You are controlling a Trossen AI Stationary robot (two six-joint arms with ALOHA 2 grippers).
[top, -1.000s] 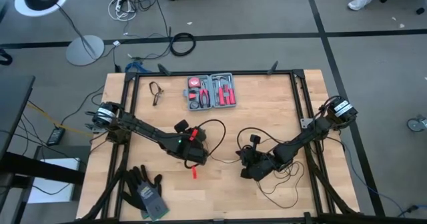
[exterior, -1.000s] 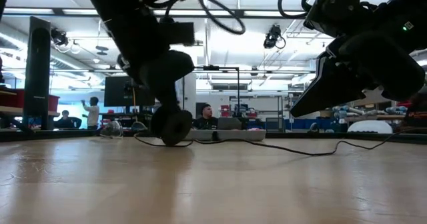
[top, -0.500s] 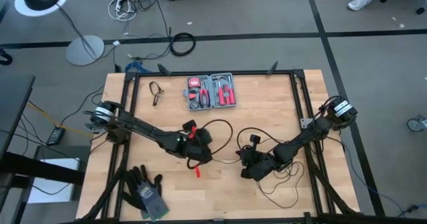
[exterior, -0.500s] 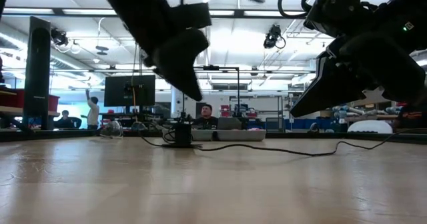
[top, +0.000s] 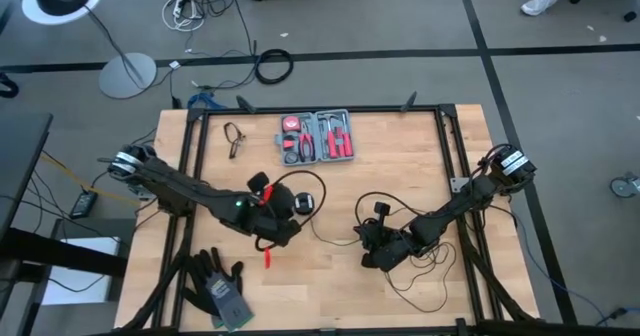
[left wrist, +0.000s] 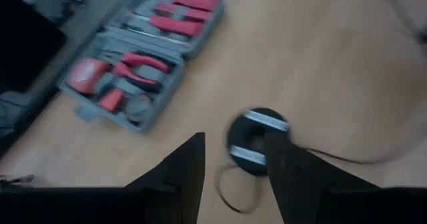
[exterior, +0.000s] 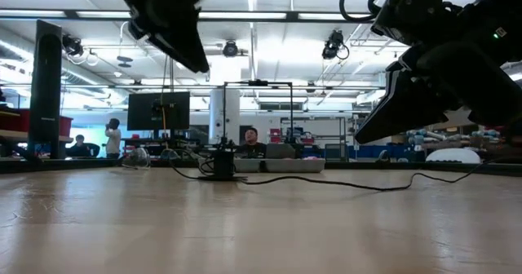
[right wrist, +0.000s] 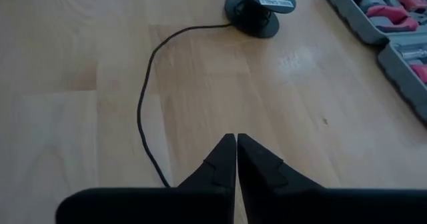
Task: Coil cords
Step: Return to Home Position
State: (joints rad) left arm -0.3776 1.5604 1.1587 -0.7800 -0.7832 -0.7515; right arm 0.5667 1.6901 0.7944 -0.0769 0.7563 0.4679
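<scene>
The left gripper (left wrist: pixel 236 136), spread and empty, hangs above the spool (left wrist: pixel 248 151); retreat should avoid snagging the wire (right wrist: pixel 142 111). Right gripper (right wrist: pixel 236 139), pressed together, probably holds nothing.

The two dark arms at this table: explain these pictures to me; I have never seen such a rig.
This is a robot with two dark arms at a wooden table. One camera looks down from above, one sits at table height, one rides on each wrist. On the table lie an open grey tool kit with red tools, a thin black wire ending in a small round black spool, black gloves and spectacles. The left gripper hangs open near the spool; the right gripper is shut. Neither visibly holds anything.
</scene>
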